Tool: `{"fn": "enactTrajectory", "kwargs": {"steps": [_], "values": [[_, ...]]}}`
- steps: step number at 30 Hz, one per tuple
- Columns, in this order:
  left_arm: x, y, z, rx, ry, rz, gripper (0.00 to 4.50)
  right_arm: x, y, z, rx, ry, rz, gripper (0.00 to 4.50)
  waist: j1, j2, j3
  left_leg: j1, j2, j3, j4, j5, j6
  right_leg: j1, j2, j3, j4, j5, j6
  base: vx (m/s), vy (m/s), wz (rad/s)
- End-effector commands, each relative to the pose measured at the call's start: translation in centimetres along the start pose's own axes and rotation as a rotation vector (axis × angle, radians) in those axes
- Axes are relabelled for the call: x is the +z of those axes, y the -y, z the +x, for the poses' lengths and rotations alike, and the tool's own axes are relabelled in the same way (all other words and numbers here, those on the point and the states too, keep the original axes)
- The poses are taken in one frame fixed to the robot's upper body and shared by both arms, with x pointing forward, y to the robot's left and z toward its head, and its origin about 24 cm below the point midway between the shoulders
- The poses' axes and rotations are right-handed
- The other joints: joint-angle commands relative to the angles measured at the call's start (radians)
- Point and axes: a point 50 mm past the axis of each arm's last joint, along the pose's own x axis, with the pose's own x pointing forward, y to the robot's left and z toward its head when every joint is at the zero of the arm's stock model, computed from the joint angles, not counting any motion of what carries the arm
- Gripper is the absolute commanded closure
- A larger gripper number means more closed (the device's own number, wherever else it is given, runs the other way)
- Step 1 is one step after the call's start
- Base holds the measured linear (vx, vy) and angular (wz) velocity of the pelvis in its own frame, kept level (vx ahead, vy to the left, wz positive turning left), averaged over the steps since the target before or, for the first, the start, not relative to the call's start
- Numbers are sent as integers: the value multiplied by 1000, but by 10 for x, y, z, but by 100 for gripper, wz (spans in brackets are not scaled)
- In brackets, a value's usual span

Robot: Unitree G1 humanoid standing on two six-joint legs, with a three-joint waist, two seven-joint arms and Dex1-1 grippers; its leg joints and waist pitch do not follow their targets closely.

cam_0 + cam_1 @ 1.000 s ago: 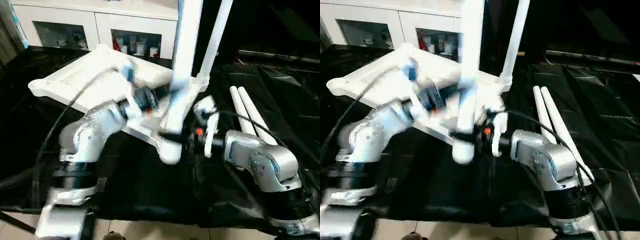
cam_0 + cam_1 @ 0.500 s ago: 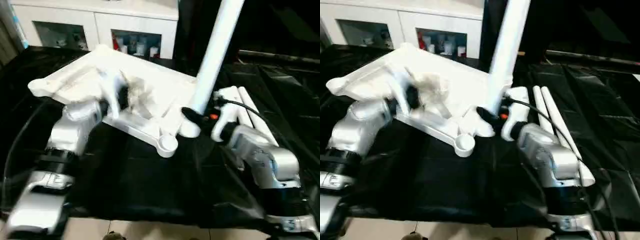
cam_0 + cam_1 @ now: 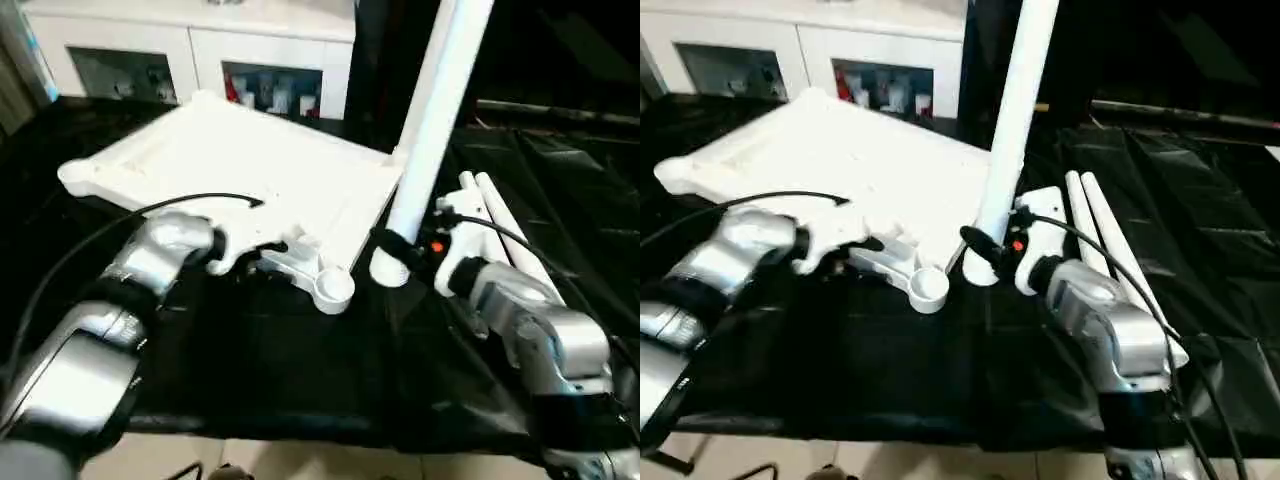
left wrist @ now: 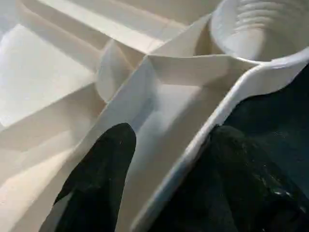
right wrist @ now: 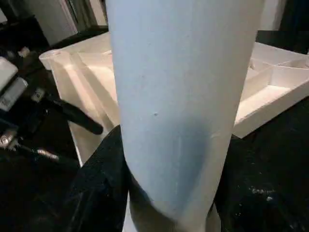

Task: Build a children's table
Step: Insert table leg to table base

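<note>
The left gripper (image 4: 159, 159) has slid to the tabletop (image 3: 240, 160) rim, apparently clamping it; the right gripper (image 5: 164, 183) grips a leg (image 3: 435, 120) beside the empty socket (image 3: 333, 290).

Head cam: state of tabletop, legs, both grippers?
Tabletop: upside down, near rim gripped, corner socket empty.
Held leg: roughly upright, outside the socket.
Spare legs: two, lying side by side.
Left gripper: straddling the rim.
Right gripper: shut on held leg.

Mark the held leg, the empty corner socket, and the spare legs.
Held leg (image 3: 432, 120): left eye view, mid-shaft.
Corner socket (image 3: 334, 288): left eye view, open cup.
Spare legs (image 3: 1102, 235): right eye view, on the shafts.
</note>
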Motion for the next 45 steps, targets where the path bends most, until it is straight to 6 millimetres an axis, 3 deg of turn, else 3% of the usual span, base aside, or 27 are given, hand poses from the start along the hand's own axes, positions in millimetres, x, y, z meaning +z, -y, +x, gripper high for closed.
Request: {"fn": "enactTrajectory", "kwargs": {"steps": [1, 2, 5, 8, 9, 12, 15, 19, 23, 24, 25, 26, 30, 31, 34, 35, 39, 42, 43, 44, 45], "values": [[5, -3, 1, 13, 7, 8, 154, 5, 1, -4, -15, 17, -12, 259, 0, 13, -78, 12, -31, 17, -62, -197, -55, 62, -23, 17, -65, -47, -226, 0, 0, 0], [5, -2, 4, -5, 15, -15, 154, 5, 1, -5, -16, 16, -14, 259, 1, 23, -79, 12, -31, 16, -61, -189, -52, 62, -23, 17, -63, -41, -232, 0, 0, 0], [3, 1, 6, -42, -5, -14, 189, 5, 1, -7, -19, 16, -17, 259, 0, 20, -79, 11, -32, 16, -61, -193, -48, 65, -22, 17, -66, -45, -232, 0, 0, 0], [-1, 4, 6, -111, -21, -59, 203, 4, 1, -6, -20, 15, -19, 259, -2, 25, -77, 12, -31, 16, -62, -203, -48, 61, -23, 17, -68, -61, -237, 0, 0, 0], [-1, 4, 5, -117, -24, -63, 228, 4, 1, -7, -20, 15, -19, 259, -2, 24, -77, 12, -31, 16, -63, -208, -49, 62, -23, 17, -69, -66, -237, 0, 0, 0], [-9, 6, -1, -203, -112, -90, 233, 3, 1, -4, -12, 11, -28, 259, -2, 24, -78, 13, -30, 16, -64, -202, -47, 62, -24, 17, -68, -61, -237, 0, 0, 0], [-13, 7, -4, -246, -155, -105, 271, 2, 0, -2, -7, 7, -30, 259, -1, 23, -78, 12, -30, 16, -64, -195, -42, 63, -25, 17, -66, -41, -245, 0, 0, 0], [-22, 10, -11, -316, -246, -103, 286, -1, -3, 0, 3, -2, -38, 259, -2, 23, -74, 12, -29, 15, -68, -213, -46, 62, -26, 17, -70, -77, -241, 0, 0, 0], [-34, 15, -15, -353, -353, -50, 315, -3, -5, 2, 5, -11, -47, 259, -2, 17, -72, 11, -28, 14, -70, -226, -44, 62, -28, 18, -74, -119, -231, 0, 0, 0], [-41, 18, -17, -364, -394, -39, 317, -3, -4, 3, 7, -13, -51, 259, -5, 12, -70, 10, -27, 15, -72, -235, -43, 61, -28, 18, -77, -142, -223, 0, 0, 0], [-42, 19, -17, -369, -400, -43, 317, -3, -4, 3, 8, -13, -51, 259, -6, 15, -65, 12, -27, 14, -75, -254, -47, 59, -30, 18, -80, -186, -217, 0, 0, 0], [-43, 20, -17, -373, -395, -54, 337, -3, -4, 3, 8, -13, -51, 259, -9, 12, -63, 14, -30, 14, -76, -277, -48, 59, -30, 18, -86, -246, -205, 0, 0, 0], [-40, 24, -14, -400, -291, -192, 354, -2, -4, 4, 6, -13, -51, 259, -18, 9, -63, 9, -31, 11, -80, -263, -46, 61, -32, 18, -91, -311, -180, 0, 0, 0], [-40, 26, -13, -405, -256, -239, 354, -2, -3, 5, 6, -10, -44, 259, -19, 4, -64, 10, -31, 13, -78, -252, -43, 59, -32, 18, -90, -306, -185, 0, 0, 0], [-40, 29, -12, -411, -212, -299, 370, -1, -4, 5, 7, -7, -34, 259, -22, 8, -67, 14, -31, 16, -75, -236, -29, 56, -30, 20, -87, -247, -217, 0, 0, 0], [-44, 34, -9, -385, -183, -358, 375, -2, -3, 6, 5, -9, -32, 259, -23, 5, -67, 12, -31, 17, -76, -232, -26, 57, -28, 19, -85, -226, -225, 0, 0, 0], [-46, 40, 1, -311, -135, -437, 391, -5, -3, 6, -1, -18, -27, 259, -22, 7, -65, 15, -30, 19, -77, -252, -16, 53, -28, 18, -90, -255, -222, 0, 0, 0], [-40, 45, 13, -220, -66, -418, 404, -7, -3, 7, -10, -21, -13, 259, -23, 1, -63, 14, -26, 17, -79, -273, -17, 53, -31, 17, -93, -305, -208, 0, 0, 0], [-37, 48, 17, -177, -40, -359, 404, -9, -2, 7, -13, -25, -9, 259, -24, 3, -60, 17, -27, 17, -79, -292, -15, 45, -29, 16, -100, -351, -193, 0, 0, 0], [-34, 51, 20, -147, -16, -293, 411, -10, -2, 7, -17, -29, -5, 259, -26, 5, -61, 13, -21, 13, -82, -303, -16, 48, -34, 17, -99, -370, -179, 0, 0, 0], [-31, 55, 21, -144, 5, -281, 415, -11, -2, 8, -22, -35, 2, 259, -30, -4, -60, 11, -22, 14, -84, -303, -15, 47, -30, 16, -102, -383, -168, 0, 0, 0]]}}
